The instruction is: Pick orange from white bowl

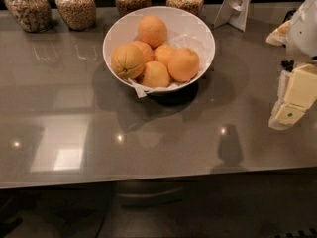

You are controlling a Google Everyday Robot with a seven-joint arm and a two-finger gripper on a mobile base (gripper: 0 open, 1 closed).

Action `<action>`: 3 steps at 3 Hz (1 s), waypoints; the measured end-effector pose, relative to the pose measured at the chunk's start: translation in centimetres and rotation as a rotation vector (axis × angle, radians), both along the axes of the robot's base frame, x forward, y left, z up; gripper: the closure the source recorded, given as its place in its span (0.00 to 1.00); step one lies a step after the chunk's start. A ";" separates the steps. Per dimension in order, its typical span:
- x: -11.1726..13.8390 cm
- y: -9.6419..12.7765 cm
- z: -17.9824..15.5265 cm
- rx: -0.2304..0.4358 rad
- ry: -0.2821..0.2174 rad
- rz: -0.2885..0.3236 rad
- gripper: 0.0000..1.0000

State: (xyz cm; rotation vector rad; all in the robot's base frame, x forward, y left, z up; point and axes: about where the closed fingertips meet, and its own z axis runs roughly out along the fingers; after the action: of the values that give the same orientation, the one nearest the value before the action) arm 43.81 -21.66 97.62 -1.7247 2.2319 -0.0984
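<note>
- the orange [184, 64] lies in the white bowl [198, 31], on the side of the heap nearest the hand. it is deep in colour, smooth and slightly oval, and rests close against the bowl's wall on that side.
- it touches two neighbours: a smaller pale orange [164, 53] on its side away from the hand, and a front orange [155, 75] low in the heap.
- farther from the hand sits a yellower orange [128, 61] with a dark stem dimple, at the bowl's far side. a round orange [152, 31] sits at the back of the heap.
- a white paper lining [141, 89] lies under the fruit, and one corner of it hangs over the front rim.
- the bowl stands upright on the grey bench [74, 133], well apart from the hand, off to the hand's left as the camera sees it and farther back.
- the hand [292, 100] hangs at the right edge of the view, above the bench, its pale yellow parts slanting downward. it touches neither bowl nor fruit. whether it is wide or narrow, i cannot tell.
- the white arm [304, 29] rises behind and above the hand, cut off by the edge of the view.
- beyond the bowl, along the back of the bench, stand four glass jars [75, 6] filled with brownish contents.
- a white stand [237, 6] leans at the back, nearer the hand than the jars are.
</note>
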 end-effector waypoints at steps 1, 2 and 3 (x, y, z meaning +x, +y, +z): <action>0.0 0.0 0.0 0.000 0.000 0.000 0.00; 0.2 0.4 0.4 0.014 -0.021 0.004 0.00; 1.6 2.0 1.3 0.075 -0.070 0.036 0.00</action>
State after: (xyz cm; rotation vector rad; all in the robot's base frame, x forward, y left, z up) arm 45.40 -19.64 98.97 -1.6943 2.1261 -0.0649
